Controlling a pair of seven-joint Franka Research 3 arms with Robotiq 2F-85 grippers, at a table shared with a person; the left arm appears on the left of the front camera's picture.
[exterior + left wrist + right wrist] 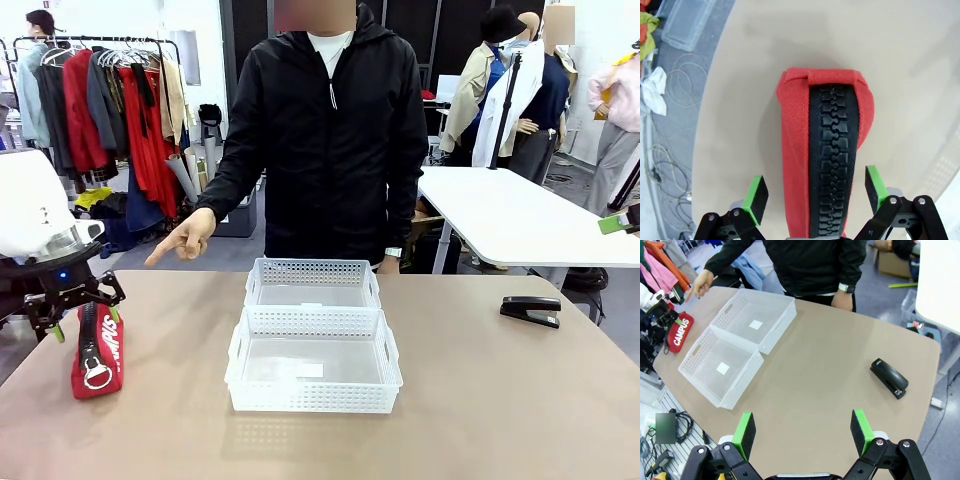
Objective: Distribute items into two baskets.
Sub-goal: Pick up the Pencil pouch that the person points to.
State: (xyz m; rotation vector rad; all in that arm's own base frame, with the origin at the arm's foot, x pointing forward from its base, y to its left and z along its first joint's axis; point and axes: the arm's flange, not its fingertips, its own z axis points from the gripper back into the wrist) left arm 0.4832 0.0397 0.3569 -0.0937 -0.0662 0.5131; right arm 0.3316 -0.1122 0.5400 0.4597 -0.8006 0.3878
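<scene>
The red zip pouch (97, 349) with white lettering lies at the table's left side. My left gripper (82, 310) hovers over its far end, open, with one green pad on each side of the black zipper (832, 160) and neither pressing the pouch (825, 150). The small black stapler (531, 310) rests at the right. Two white perforated baskets (313, 362) (312, 283) stand empty in the middle, one behind the other. My right gripper (802, 432) is open high above the table; from there the stapler (888, 377), baskets (722, 365) and pouch (679, 332) all show.
A person in a black jacket stands at the far edge, one hand (185, 238) pointing down toward the pouch, the other hand (842, 299) near the far basket. The table's left edge (702, 145) runs close beside the pouch. Bare tabletop lies between baskets and stapler.
</scene>
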